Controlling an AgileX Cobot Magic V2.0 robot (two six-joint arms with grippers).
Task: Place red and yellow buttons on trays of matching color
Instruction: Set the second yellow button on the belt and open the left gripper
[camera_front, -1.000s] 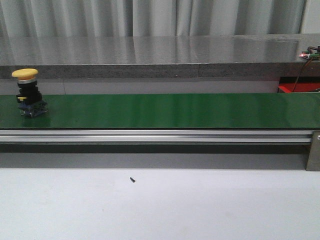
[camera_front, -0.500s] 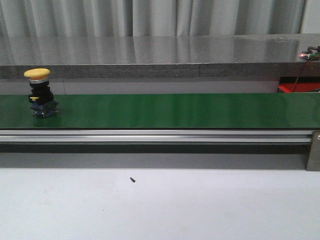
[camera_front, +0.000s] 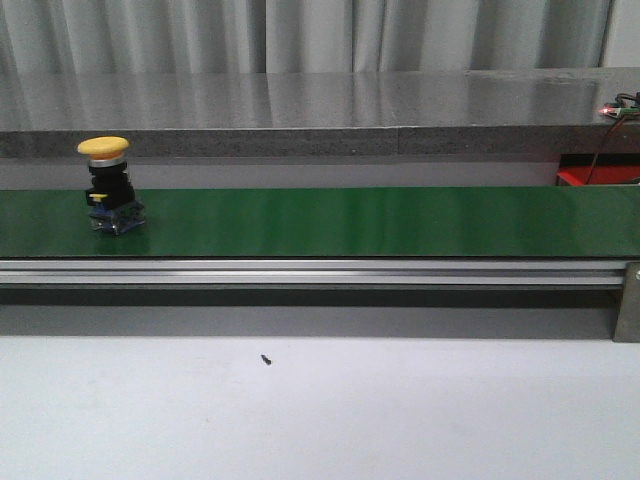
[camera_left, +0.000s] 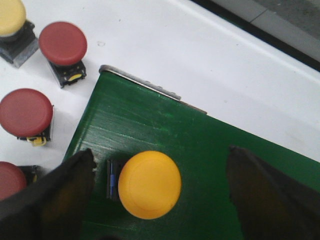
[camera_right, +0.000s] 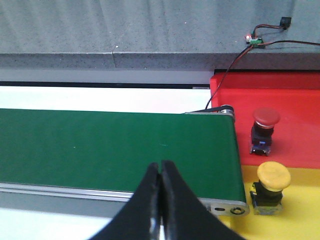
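Note:
A yellow button (camera_front: 108, 185) stands upright on the green belt (camera_front: 350, 220) near its left end. From the left wrist view, this yellow button (camera_left: 149, 184) sits between the fingers of my open left gripper (camera_left: 160, 151), touching neither. My right gripper (camera_right: 160, 164) is shut on nothing above the belt's right end (camera_right: 100, 145). Beyond that end are a red tray (camera_right: 300, 95) with a red button (camera_right: 265, 120) and a yellow tray (camera_right: 300, 215) with a yellow button (camera_right: 272, 177). No gripper shows in the front view.
On the white table beside the belt's left end stand three red buttons (camera_left: 63, 43) (camera_left: 25, 112) (camera_left: 7, 180) and a yellow one (camera_left: 10, 15). A grey ledge (camera_front: 320, 100) runs behind the belt. A small black screw (camera_front: 265, 359) lies on the table in front.
The yellow button has travelled to the right along the green belt, staying upright.

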